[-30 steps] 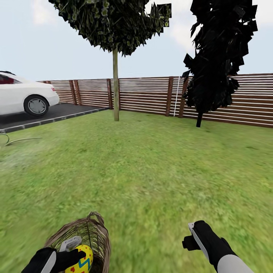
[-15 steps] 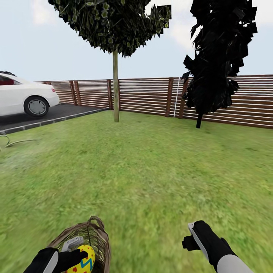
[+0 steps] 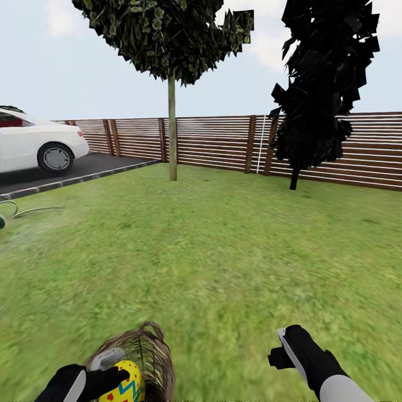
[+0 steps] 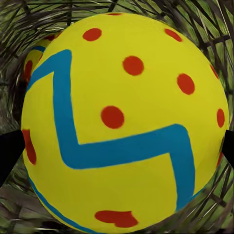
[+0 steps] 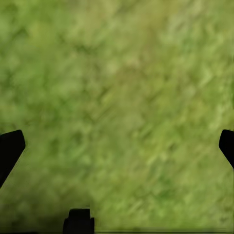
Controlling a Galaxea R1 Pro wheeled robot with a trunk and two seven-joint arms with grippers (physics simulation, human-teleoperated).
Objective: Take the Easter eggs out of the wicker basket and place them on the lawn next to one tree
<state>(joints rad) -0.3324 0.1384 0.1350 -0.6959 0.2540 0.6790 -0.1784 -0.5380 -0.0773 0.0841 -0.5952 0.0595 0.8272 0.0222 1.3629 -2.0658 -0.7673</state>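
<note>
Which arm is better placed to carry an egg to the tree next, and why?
The left. The left gripper is shut on a yellow egg above the wicker basket. The right gripper is open over bare lawn, holding nothing.

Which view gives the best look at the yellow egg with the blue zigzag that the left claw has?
The left wrist view: the yellow egg with blue zigzag and red dots sits close up, pattern sharp, brown woven wicker basket behind it. The head view shows it small at the bottom edge, partly covered by the left claw. The right wrist view shows green lawn.
</note>
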